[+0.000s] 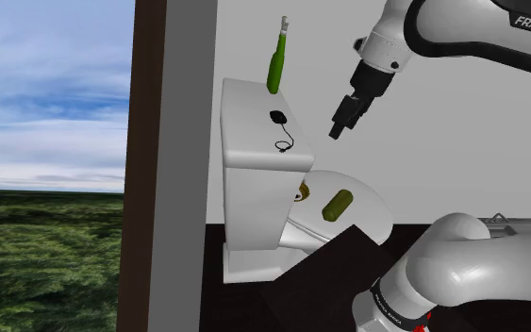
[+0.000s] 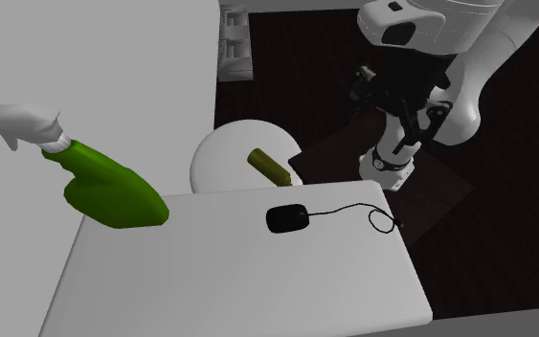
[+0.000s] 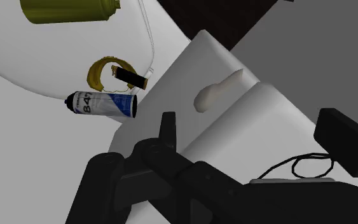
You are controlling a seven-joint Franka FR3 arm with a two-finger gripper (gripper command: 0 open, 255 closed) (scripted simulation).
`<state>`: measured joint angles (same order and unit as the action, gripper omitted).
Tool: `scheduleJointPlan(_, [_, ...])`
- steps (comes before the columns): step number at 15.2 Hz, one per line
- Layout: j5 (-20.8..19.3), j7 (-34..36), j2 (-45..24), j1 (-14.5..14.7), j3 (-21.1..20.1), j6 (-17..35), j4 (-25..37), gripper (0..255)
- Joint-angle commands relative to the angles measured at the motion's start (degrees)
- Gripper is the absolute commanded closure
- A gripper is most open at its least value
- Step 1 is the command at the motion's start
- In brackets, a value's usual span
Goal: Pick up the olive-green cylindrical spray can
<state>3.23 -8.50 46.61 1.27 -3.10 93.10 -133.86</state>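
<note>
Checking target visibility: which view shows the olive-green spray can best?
The shoulder view: the whole spray can lies unobstructed on the toilet lid. The second exterior view shows it from above; the wrist view cuts it at the edge.

Spray can (image 1: 337,204) lying on toilet lid (image 1: 372,193), in front of tank (image 1: 254,198). On tank top: corded mouse (image 1: 277,118) mid-surface, spray bottle (image 1: 276,58) upright at far end in shoulder view. Ring-shaped item (image 1: 302,193) between tank and lid; labelled can (image 3: 101,104) lying just beside it.
</note>
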Motion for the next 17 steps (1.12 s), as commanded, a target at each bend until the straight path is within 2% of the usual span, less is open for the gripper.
scheduleJointPlan(1, [0.00,0.00,0.00,0.00,0.00,0.00,0.00,0])
scheduleJointPlan(17, [-2.01,24.65,-15.09,-14.99,-1.02,27.35,-14.51,0])
